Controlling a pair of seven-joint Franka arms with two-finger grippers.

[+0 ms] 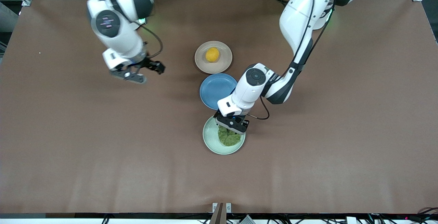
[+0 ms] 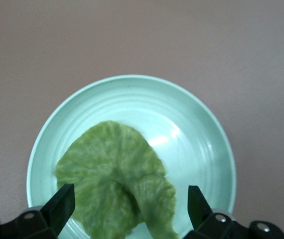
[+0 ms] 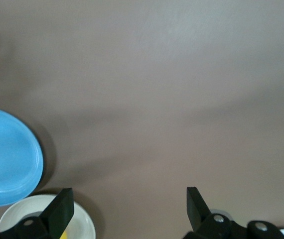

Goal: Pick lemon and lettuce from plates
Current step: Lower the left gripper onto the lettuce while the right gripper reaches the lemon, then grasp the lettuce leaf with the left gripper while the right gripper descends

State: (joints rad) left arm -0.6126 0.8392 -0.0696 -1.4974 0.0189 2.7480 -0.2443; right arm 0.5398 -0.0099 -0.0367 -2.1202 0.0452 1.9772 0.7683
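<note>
The lettuce [image 1: 228,137] lies flat on the pale mint green plate [image 1: 210,138], nearest the front camera. My left gripper [image 1: 231,125] is open just over it; in the left wrist view the two fingers straddle the leaf [image 2: 117,179] on the plate [image 2: 192,124] without gripping it. The lemon [image 1: 212,54] sits on the beige plate [image 1: 224,63], farther from the camera. My right gripper [image 1: 135,74] is open and empty, up over bare table toward the right arm's end. The right wrist view shows the beige plate's rim [image 3: 84,216] and a sliver of lemon [image 3: 64,234] by one finger.
A bright blue plate [image 1: 214,89] with nothing on it sits between the two task plates, close to both; it also shows in the right wrist view [image 3: 5,164]. The left arm's wrist hangs over its edge. Brown tabletop [image 1: 325,155] lies open all around.
</note>
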